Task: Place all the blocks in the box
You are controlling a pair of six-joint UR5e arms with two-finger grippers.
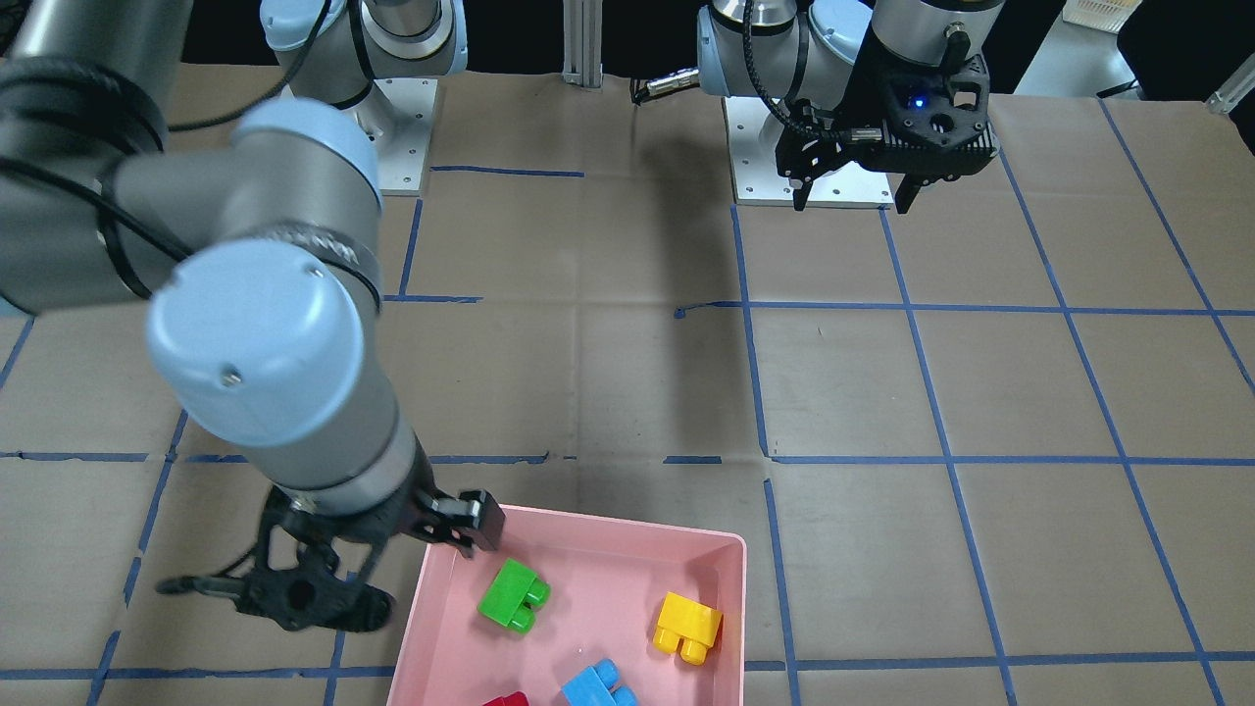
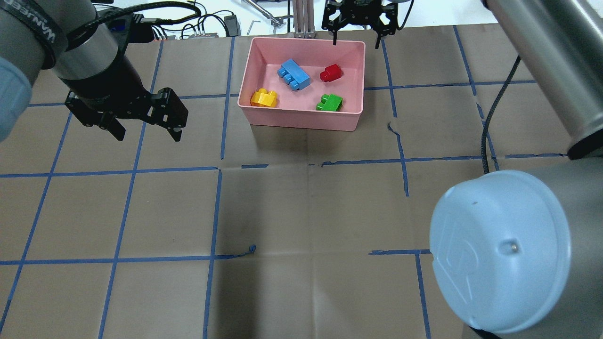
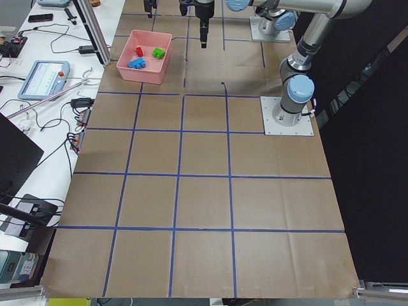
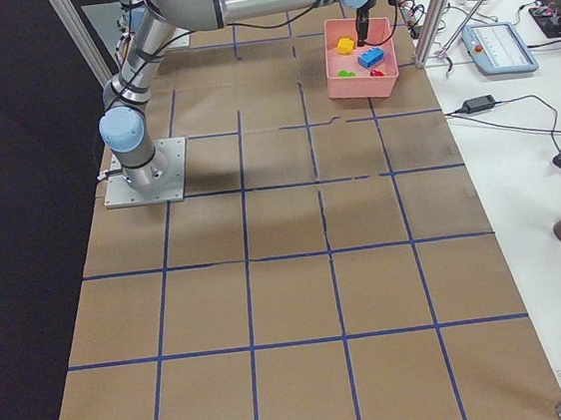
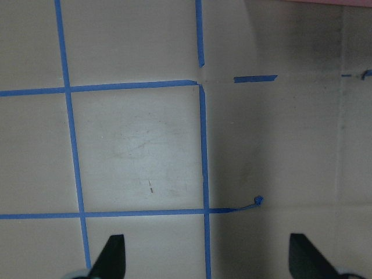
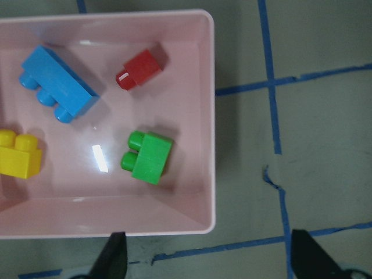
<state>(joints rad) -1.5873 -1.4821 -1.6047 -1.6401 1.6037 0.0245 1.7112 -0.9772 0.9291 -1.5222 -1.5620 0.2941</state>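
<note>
Pink plastic box point(image 2: 301, 120) in the overhead view, at the far middle of the table. You can count all four blocks inside it, none touching another: blue block point(image 2: 293, 74), red block point(image 2: 330, 73), yellow block point(image 2: 264, 98), green block point(image 2: 330, 102). The blue block's long axis runs diagonally across the box floor. The right gripper point(image 2: 355, 44) hangs by the far rim, jaws spread and empty. The left gripper point(image 2: 148, 136) hangs over brown paper point(image 2: 306, 212) well to the box's left, jaws likewise spread and empty. The right arm is the nearer.

Front-facing view: the same four blocks lie in the box, the red block cut by the frame edge. The right gripper sits above one corner of the box; the left gripper hangs well apart, on the robot's side of the table.

Right wrist view: two fingertips point(image 6: 113, 258) show at the bottom edge, wide apart, nothing between them. Every block lies ahead of them, inside the rim. The green block is nearest, its studs turned sideways, as are the others'.

Left wrist view: only paper and blue tape lines point(image 5: 202, 145) between the parted fingers.

Side views: the box stands at the table's far end, the blocks mere coloured specks in it.

With all four inside, you may judge the task complete. The right jaws are already well above the rim, free to withdraw.
</note>
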